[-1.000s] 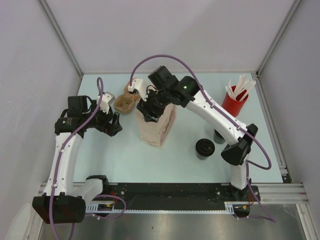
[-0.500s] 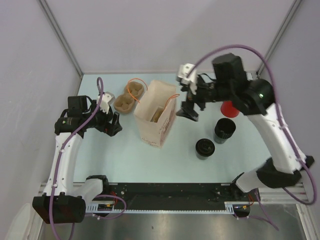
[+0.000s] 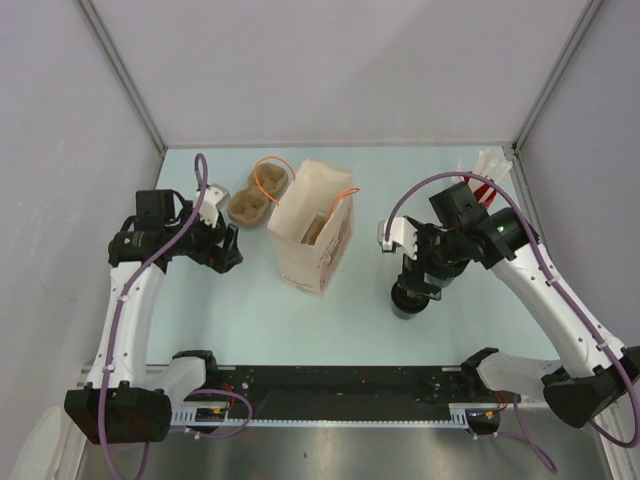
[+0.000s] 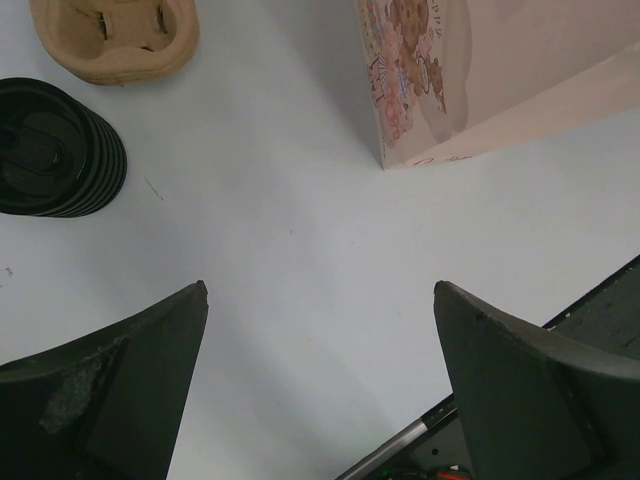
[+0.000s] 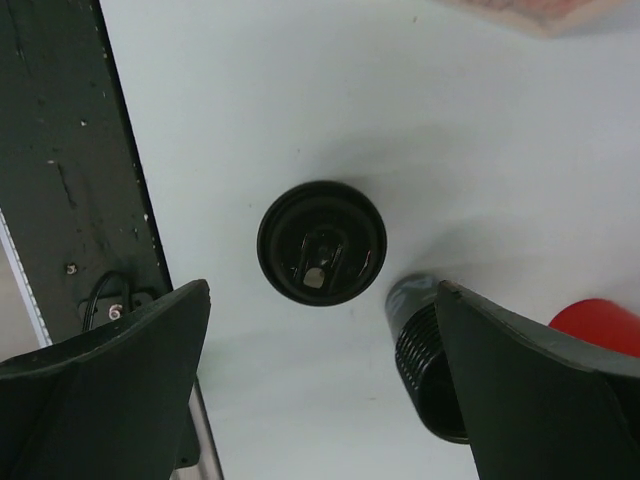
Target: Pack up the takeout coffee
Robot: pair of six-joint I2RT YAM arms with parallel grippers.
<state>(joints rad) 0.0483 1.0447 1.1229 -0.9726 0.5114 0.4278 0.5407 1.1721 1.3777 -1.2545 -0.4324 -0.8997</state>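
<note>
The takeout coffee (image 5: 321,242), a short black cup with a lid, stands on the pale table and shows from above in the right wrist view. My right gripper (image 5: 322,290) hangs open over it, holding nothing, one finger on each side. From the top camera, the coffee (image 3: 405,303) peeks out below the right gripper (image 3: 425,275). The open paper bag (image 3: 312,235) stands upright in the middle. My left gripper (image 3: 228,250) is open and empty to the left of the bag, over bare table (image 4: 320,290).
A taller ribbed black cup (image 5: 430,370) stands below my right finger. A red cup (image 5: 600,320) of white sticks (image 3: 490,160) is at the back right. A cardboard cup carrier (image 3: 258,195) sits beside the bag. Another ribbed black lidded cup (image 4: 50,150) stands near the left gripper.
The right arm swung away from the bag's mouth, to the right and then down toward the front, ending over the black cups. Its jaws opened wide. The left arm stayed still.
</note>
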